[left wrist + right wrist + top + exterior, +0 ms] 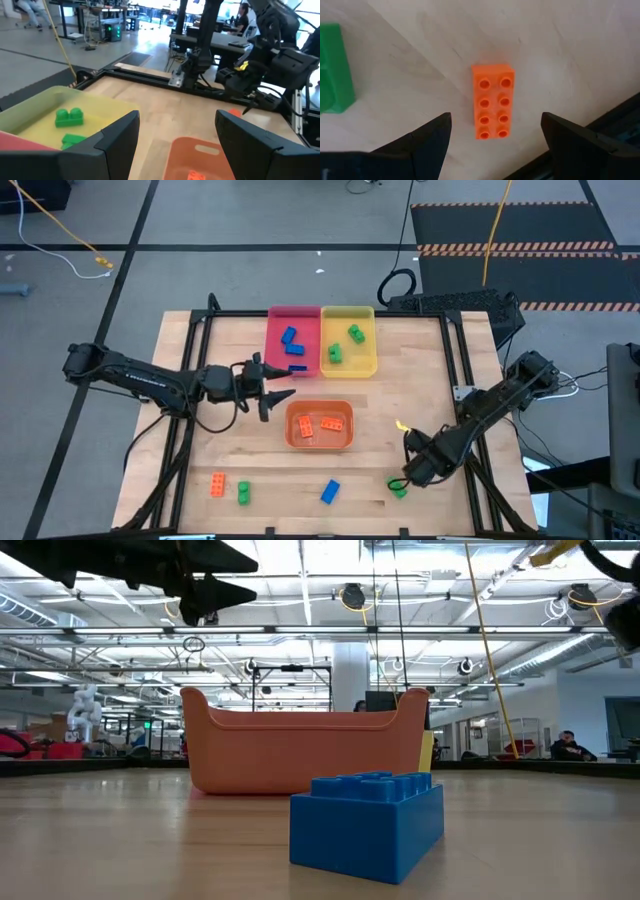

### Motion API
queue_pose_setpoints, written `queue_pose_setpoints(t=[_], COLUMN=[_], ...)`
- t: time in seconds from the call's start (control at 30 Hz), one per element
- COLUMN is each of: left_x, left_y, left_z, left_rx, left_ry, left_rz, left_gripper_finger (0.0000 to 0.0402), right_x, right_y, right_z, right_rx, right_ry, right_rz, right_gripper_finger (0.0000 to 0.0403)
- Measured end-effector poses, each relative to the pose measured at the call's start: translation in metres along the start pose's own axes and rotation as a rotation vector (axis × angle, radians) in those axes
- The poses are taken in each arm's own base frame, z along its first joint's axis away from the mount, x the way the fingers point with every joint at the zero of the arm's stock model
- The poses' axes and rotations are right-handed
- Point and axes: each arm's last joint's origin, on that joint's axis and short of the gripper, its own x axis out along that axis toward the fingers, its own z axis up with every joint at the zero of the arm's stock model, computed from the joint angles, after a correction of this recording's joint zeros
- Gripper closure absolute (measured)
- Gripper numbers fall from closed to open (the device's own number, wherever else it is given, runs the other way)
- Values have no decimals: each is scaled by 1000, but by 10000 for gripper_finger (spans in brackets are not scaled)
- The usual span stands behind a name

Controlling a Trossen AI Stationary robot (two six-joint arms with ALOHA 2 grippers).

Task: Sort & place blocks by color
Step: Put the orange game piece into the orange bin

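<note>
While my left pincer [285, 396] hangs above the middle of the table [420, 360], its fingers [117, 137] are spread apart with nothing between them; it sits just beside the orange tray [320, 426] and near the pink tray [275, 345]. From its wrist camera I look past the fingers to the yellow tray [45, 100] with two green blocks [69, 117] in it and to the rim of the orange tray.

My right pincer [412, 470] is down near the table's front right corner, released and holding nothing. Its wrist camera looks straight down on an orange block [493, 101] lying flat on the wood, studs up, between the two spread fingers [432, 140] and touching neither. A green block [334, 67] lies just beside it, and I see that one next to the pincer from above as well.

From above, the pink tray at the back edge holds blue blocks [290, 337], the yellow tray beside it holds green ones, and the orange tray in the middle holds orange blocks [330, 423]. Along the front edge lie loose an orange block [217, 485], a green block [243, 494] a small gap to the right of it, and a blue block [330, 492] well apart from both. That blue one fills my low camera, with the orange tray behind it.
</note>
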Motion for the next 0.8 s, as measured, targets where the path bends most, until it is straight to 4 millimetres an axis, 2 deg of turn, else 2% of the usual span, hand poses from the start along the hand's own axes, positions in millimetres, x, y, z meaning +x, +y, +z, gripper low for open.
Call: queue_pose_setpoints(t=[0.4, 0.5, 0.63, 0.8], left_x=[0, 0, 0, 0], left_y=[-1, -1, -1, 0], left_z=[-1, -1, -2, -2], left_rx=[-9, -9, -7, -7], left_ry=[5, 5, 13, 19], left_rz=[14, 14, 16, 17], left_gripper_finger=[142, 142, 142, 142], right_x=[32, 38, 43, 44], right_y=[-2, -6, -9, -10], right_z=[-11, -14, -16, -17], right_rx=[6, 4, 8, -6], right_ry=[-16, -16, -17, -18], right_rz=[46, 23, 16, 14], right_gripper_finger=[102, 113, 150, 233])
